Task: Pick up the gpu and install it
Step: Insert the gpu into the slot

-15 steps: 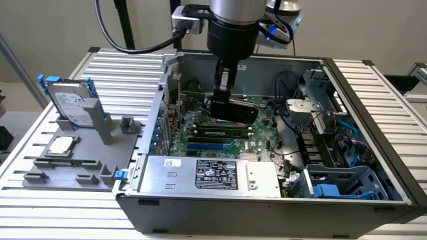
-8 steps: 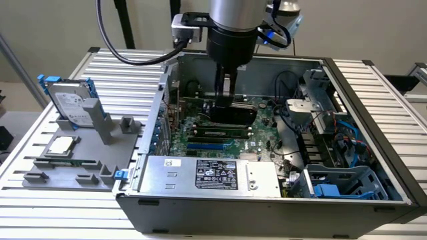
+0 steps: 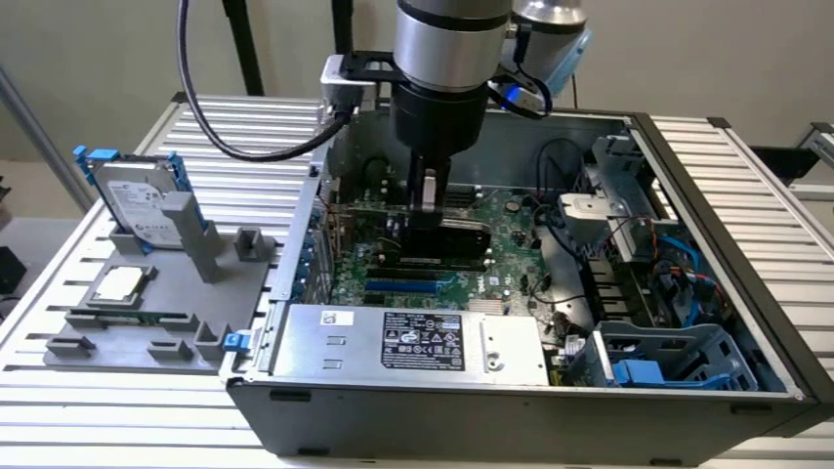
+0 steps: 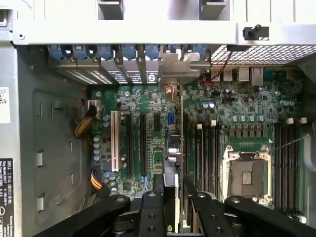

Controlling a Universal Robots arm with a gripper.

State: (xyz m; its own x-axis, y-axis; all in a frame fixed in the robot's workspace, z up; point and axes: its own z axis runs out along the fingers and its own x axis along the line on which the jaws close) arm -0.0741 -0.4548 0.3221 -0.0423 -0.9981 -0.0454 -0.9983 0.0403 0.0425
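Black gpu edge-on, clamped in claw over mobo.

Even, soft light lay bright on the slatted table. Shadow pooled inside the case, and its metal rail glared pale.

This is a robotics lab or test workshop: an industrial robot arm hangs over an opened desktop computer case on a slatted aluminium surface, its hand clamped on the gpu above the motherboard. At the exterior view's left a grey fixture tray holds loose parts such as a hard drive, before a plain pale wall.
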